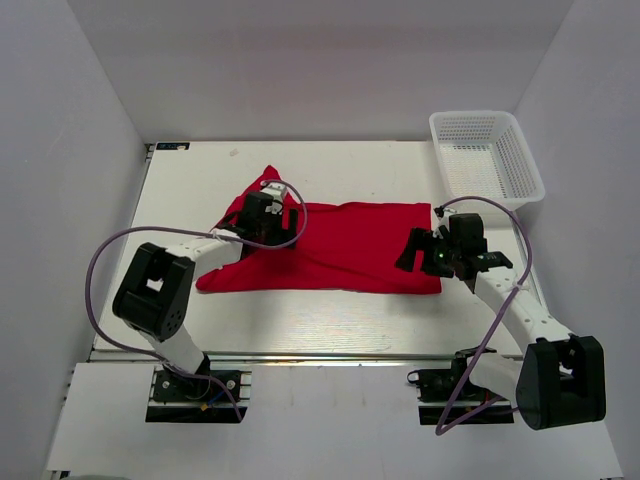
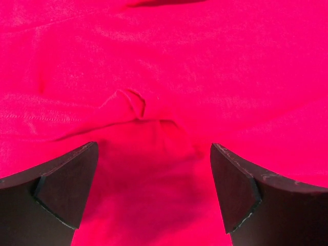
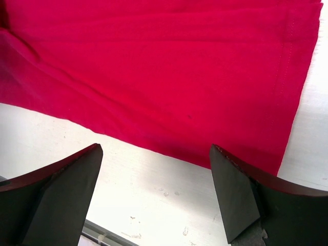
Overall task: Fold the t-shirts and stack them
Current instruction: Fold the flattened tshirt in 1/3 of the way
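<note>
The red t-shirt lies spread across the middle of the white table, hem end to the right, sleeve and collar end to the left. My left gripper is open low over its left part; in the left wrist view red fabric with a small pucker fills the frame between the open fingers. My right gripper is open over the shirt's near right corner; the right wrist view shows the shirt's near edge and hem above bare table, between the open fingers.
A white plastic mesh basket stands at the table's far right corner. White walls enclose the table on three sides. The table's near edge with a metal rail runs in front of the arm bases.
</note>
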You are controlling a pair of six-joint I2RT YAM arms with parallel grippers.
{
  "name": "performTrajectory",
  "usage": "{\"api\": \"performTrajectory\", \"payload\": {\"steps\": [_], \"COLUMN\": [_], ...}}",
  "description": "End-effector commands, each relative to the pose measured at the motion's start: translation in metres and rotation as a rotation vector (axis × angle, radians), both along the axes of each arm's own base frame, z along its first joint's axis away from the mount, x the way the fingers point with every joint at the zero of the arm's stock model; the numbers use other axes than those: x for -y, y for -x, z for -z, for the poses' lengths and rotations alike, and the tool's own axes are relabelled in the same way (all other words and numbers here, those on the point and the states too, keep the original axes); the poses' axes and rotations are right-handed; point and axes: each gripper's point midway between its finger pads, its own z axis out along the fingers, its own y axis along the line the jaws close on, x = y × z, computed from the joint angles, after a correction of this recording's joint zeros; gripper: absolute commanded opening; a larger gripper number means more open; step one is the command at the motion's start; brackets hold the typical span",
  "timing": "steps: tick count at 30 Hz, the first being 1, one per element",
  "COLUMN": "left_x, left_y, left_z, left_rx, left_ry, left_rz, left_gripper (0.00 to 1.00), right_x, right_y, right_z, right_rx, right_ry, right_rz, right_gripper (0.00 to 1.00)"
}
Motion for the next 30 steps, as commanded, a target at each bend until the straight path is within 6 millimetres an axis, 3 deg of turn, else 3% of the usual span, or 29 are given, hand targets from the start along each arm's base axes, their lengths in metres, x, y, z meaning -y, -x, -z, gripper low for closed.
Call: {"api": "performTrajectory", "payload": {"steps": [1, 4, 9, 11, 19, 25, 30], "left_x": [-0.001, 0.000, -0.008, -0.013, -0.013, -0.013, -0.007], "left_y": [-0.015, -0.019, -0.019, -0.018, -0.024, -0.044, -0.077], "left_z": [-0.008, -0.011, -0.001, 0.013, 0.022, 0.004, -0.003], "left_rx": [0.019, 0.032, 0.031, -0.005, -0.022, 0.068, 0.157], "left_ry": [0.005, 0.023, 0.003, -0.028, -0.031, -0.031, -0.092], "left_rz": [-0.041, -0.066, -0.104, -0.132, -0.170, -0.185, -0.137], "left_gripper": [1.00, 1.00, 1.00, 1.00, 1.00, 1.00, 1.00], "right_x": [0.000, 0.002, 0.002, 0.002, 0.004, 0.003, 0.003], "right_y": [-0.004, -0.005, -0.006, -0.005, -0.008, -0.009, -0.010], "right_z": [-0.010, -0.010, -0.012, -0.012, -0.019, -0.020, -0.026], "right_rx": [0.048, 0.052, 0.056, 0.055, 0.079, 0.082, 0.090], "right_ry": [0.002, 0.010, 0.013, 0.013, 0.017, 0.017, 0.017], "right_rz": [-0.014, -0.008, -0.005, -0.005, 0.010, 0.006, 0.004], "right_gripper": [0.90, 0.90, 0.90, 0.90, 0.90, 0.90, 0.90]}}
